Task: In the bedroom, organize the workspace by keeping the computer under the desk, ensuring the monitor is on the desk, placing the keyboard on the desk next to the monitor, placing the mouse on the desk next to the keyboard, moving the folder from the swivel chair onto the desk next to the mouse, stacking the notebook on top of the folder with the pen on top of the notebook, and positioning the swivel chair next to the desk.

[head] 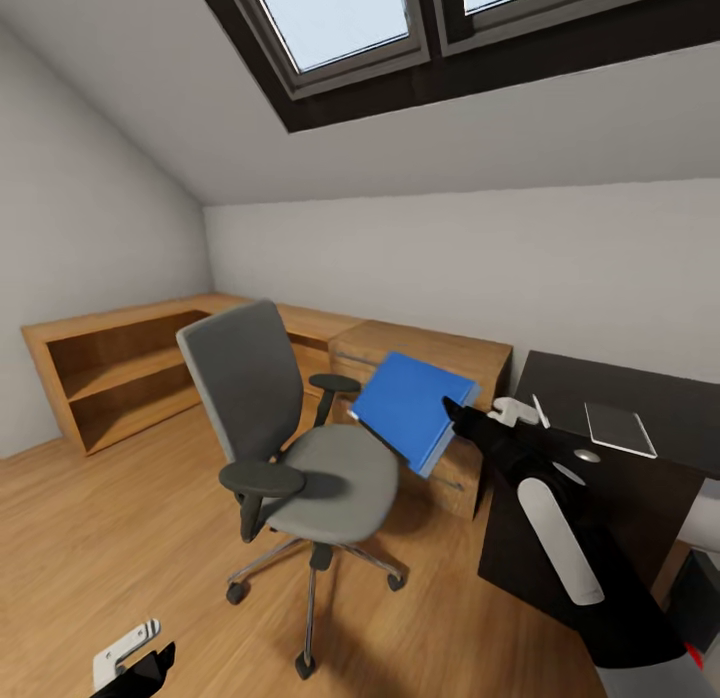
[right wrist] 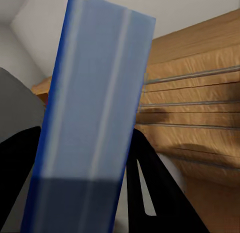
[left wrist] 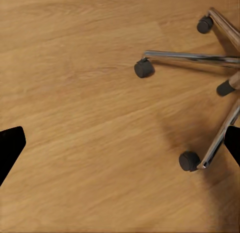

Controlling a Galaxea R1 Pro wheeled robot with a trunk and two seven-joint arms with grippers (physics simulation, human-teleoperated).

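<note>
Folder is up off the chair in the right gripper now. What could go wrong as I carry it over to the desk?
The folder is pinched at one edge by the right gripper and hangs tilted over the swivel chair, so it may swing or slip. The notebook and pen already lie on the desk near the landing spot; the folder could knock them.

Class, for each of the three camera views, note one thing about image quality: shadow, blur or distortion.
Head view: wide-angle bending of wall lines; soft shadow under the swivel chair. Left wrist view: sharp floor grain, faint shadow beside the chair's castors. Right wrist view: the folder, pinched between the right gripper's fingers, is so close its page edges look smeared.
</note>
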